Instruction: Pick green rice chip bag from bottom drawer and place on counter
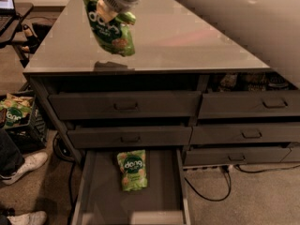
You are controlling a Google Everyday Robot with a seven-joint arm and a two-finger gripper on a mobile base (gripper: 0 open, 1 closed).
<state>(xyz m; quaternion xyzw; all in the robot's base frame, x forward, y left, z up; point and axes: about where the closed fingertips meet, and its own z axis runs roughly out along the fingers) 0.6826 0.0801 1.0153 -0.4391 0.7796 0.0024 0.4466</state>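
My gripper [108, 12] is at the top of the view, above the left part of the counter [197, 41]. My 2 fingers are clamped on the upper part of the green rice chip bag [111, 32]. The bag hangs down from them, a little tilted, with its dark round logo facing the camera. It is in the air over the counter, near the front left edge, and I see a gap between its lower end and the glossy top. Just under it there is a dark reflection [110, 66] on the surface.

Below, the bottom drawer [90, 186] is pulled open. On its flat floor lies 1 second bag [132, 169] of the same kind, label up, nearer to the cabinet than to the drawer's front. Above this drawer, 2 handled drawer fronts [125, 106] are closed or almost closed.

At the left, beside the cabinet, a third bag [15, 114] sits inside a dark crate [23, 135]. A white shoe [27, 165] is on the carpet near it. At the right, a black cable [211, 193] lies on the floor.
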